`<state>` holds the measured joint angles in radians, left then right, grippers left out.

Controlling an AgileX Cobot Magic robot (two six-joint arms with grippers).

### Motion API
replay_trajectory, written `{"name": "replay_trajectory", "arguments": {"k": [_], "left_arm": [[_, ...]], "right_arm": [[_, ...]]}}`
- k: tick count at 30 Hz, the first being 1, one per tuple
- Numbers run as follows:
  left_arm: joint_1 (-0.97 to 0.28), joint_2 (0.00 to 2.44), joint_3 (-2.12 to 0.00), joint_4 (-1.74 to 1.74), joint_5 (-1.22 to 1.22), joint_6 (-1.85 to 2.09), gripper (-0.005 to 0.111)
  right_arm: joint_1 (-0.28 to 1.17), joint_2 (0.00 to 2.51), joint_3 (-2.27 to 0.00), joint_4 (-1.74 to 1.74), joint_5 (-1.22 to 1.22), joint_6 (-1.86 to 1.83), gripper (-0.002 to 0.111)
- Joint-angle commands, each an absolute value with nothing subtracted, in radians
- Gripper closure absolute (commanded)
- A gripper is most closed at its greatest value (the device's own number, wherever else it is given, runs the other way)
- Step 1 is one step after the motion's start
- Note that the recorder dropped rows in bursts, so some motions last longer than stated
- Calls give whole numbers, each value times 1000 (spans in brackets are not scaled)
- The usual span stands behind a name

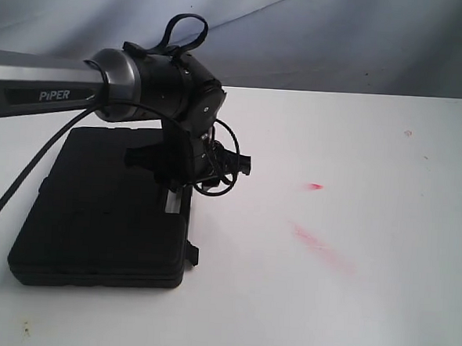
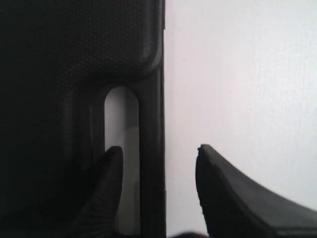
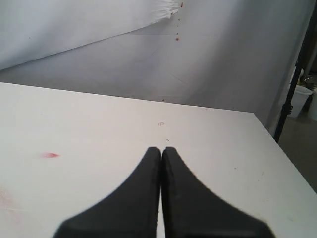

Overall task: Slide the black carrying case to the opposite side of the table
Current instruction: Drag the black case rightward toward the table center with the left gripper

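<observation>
Case (image 1: 103, 212) lies under the left claw (image 2: 158, 150), handle bar (image 2: 151, 124) between its wide-spread jaws.

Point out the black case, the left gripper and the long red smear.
case (image 1: 103, 212), exterior view, middle of its lid.
left gripper (image 2: 157, 148), left wrist view, midway between its open fingertips.
long red smear (image 1: 321, 245), exterior view, middle of the streak.
</observation>
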<state>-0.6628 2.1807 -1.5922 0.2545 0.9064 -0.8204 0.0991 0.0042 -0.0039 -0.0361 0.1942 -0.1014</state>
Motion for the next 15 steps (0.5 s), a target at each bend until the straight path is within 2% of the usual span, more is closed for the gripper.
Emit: {"name": "replay_trajectory", "arguments": {"k": [1, 15], "left_arm": [[-662, 2192, -1599, 255, 890, -831, 62], [-627, 2215, -1599, 171, 887, -808, 62]], "right_arm": [[92, 0, 0, -32, 195, -95, 108], [92, 0, 0, -32, 195, -95, 108]]}}
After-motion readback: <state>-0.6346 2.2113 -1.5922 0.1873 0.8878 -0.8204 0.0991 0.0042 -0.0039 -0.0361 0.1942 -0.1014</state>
